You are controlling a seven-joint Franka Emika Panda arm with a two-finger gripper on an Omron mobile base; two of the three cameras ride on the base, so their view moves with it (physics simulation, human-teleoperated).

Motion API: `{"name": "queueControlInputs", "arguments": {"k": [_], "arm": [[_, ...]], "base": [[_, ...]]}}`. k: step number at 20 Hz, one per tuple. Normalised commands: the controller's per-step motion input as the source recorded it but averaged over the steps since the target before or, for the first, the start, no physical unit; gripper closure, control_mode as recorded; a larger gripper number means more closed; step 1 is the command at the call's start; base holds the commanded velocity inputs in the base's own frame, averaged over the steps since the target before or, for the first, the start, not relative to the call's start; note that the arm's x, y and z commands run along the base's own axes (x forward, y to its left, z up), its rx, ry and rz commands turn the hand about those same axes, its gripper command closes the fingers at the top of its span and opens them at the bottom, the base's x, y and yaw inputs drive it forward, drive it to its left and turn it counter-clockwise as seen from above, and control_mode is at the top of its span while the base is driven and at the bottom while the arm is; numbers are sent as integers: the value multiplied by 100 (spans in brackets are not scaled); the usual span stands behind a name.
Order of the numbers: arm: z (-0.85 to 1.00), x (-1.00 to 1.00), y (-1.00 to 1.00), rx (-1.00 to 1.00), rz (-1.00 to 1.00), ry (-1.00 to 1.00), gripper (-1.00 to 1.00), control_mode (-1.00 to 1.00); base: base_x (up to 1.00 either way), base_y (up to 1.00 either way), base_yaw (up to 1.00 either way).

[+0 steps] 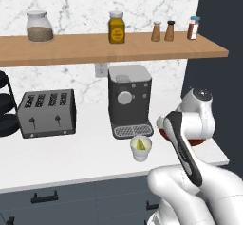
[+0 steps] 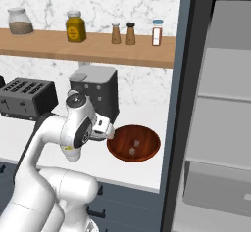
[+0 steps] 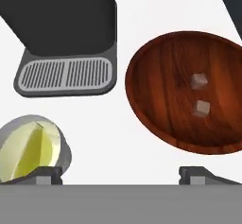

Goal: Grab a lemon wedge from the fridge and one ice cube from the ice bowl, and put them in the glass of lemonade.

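Note:
My gripper [image 3: 124, 175] hangs open above the white counter, its fingertips [image 3: 45, 176] spread wide with nothing between them. It hovers between the glass of lemonade [image 3: 66, 154] on one side and the ice bowl [image 3: 160, 76] on the other. In the glass [image 1: 141, 155] a yellow-green lemon wedge [image 1: 140, 144] [image 3: 30, 147] lies in the pale liquid. The reddish-brown bowl [image 2: 147, 138] holds two ice cubes [image 3: 199, 80] [image 3: 202, 107]. In the right base view the gripper [image 2: 105, 129] sits just left of the bowl's rim. The fridge [image 2: 220, 104] stands open at the right, grey shelves showing.
A dark coffee machine [image 1: 129, 100] stands right behind the glass, its drip tray [image 3: 66, 74] close by. A toaster [image 1: 46, 112] sits at the left. A wooden shelf [image 1: 71, 48] with jars and shakers runs overhead. The counter's front edge [image 1: 71, 180] is near.

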Motion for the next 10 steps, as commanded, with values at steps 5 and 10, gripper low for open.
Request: {"name": "queueControlInputs", "arguments": {"k": [5,10], "arm": [[0,0,-100,2,-36,7,-100,-100],[0,22,-100,5,-35,3,-100,-100]], "base": [[0,0,0],[0,0,0]]}}
